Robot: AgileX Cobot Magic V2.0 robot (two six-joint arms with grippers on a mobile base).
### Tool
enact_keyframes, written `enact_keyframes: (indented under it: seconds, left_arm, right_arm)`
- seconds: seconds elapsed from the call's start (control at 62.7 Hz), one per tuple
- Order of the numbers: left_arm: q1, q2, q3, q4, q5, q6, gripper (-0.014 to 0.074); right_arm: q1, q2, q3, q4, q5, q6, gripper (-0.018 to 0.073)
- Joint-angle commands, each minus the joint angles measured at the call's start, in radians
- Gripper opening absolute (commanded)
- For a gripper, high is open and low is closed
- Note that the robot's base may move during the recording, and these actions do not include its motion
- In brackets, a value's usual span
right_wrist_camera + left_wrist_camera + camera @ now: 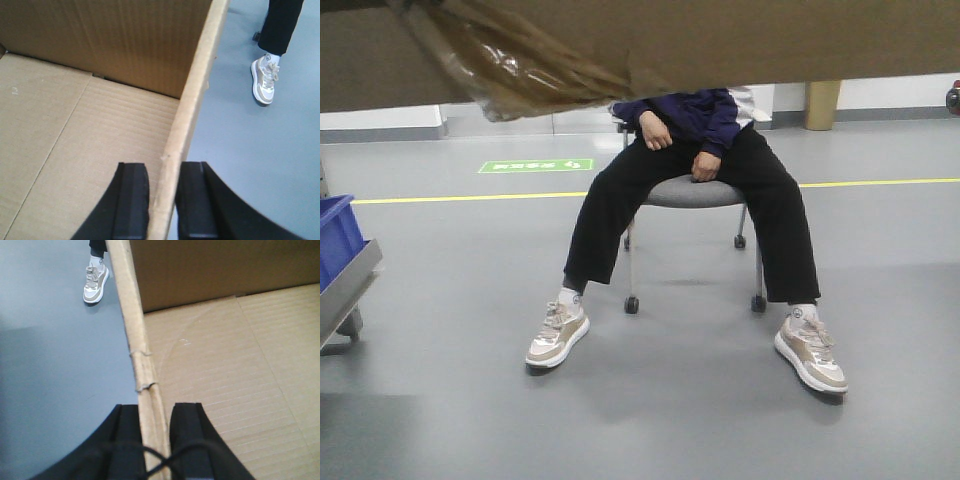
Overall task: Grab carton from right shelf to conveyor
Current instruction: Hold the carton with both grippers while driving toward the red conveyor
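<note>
Hanging in mid-air between both arms, the carton (pixel 740 40) fills the top of the front view, its torn tape (pixel 520 70) dangling. Left jaws are pinched shut on the carton's left wall, one pad outside and one inside. Right jaws do the same on the right wall, closed tight on the cardboard. The carton is open-topped and empty inside, as far as both wrist views show. Below it there is only grey floor (pixel 640 420), so it looks off the shelf and resting on nothing.

Judgement: pick and lift are done and the carry is in hand. Placing on the conveyor is left, then release. The conveyor is not in view anywhere, so I can't say how near it is. The shelf isn't clearly seen either. A blue bin (pixel 335 235) on a metal rail (pixel 350 285) sits at far left, and I can't tell if that's part of it. A person (pixel 690 150) is seated on a chair (pixel 692 192) straight ahead, worth watching.
</note>
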Motion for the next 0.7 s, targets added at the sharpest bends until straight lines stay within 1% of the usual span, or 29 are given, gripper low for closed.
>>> enact_keyframes:
  seconds: [0.0,0.686]
  left_arm:
    - [-0.013,-0.011,-0.003,-0.040,-0.044,0.007,-0.0018]
    - [-0.013,-0.011,-0.003,-0.040,-0.044,0.007,-0.0018]
  right_arm:
    - [0.005,-0.006,-0.001,0.013,-0.047,-0.011,-0.0069]
    - [0.005,-0.006,-0.001,0.013,-0.047,-0.011,-0.0069]
